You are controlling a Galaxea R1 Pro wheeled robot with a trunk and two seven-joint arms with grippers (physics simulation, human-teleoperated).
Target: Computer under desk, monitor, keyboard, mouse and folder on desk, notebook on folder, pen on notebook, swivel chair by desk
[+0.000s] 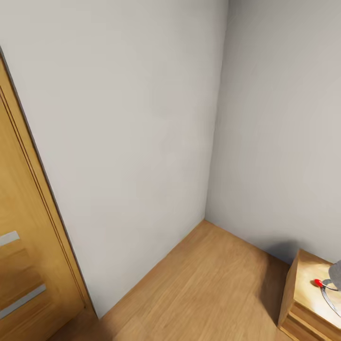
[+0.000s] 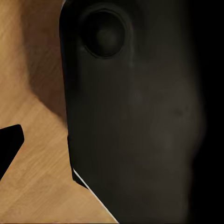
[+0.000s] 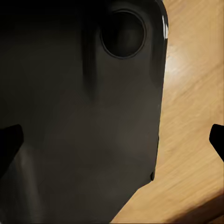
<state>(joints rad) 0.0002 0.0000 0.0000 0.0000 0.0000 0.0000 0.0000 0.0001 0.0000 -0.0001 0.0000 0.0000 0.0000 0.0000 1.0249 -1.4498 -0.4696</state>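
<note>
The bedroom's oak door [image 1: 23, 265] stands left of pale grey walls [image 1: 132, 142]; whether either arm's fingers are released or clenched, I cannot tell

Light wood chest [image 1: 310, 303] at lower right w/ small red-tipped item [image 1: 318, 282] on top.

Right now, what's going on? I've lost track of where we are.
Nothing is being handled. The head camera faces a bare corner of pale grey walls over a light wood floor, with an oak door at left and a light wood cabinet at lower right carrying a small red-tipped item. Both wrist cameras look past dark robot body at floor. No desk items appear.
</note>
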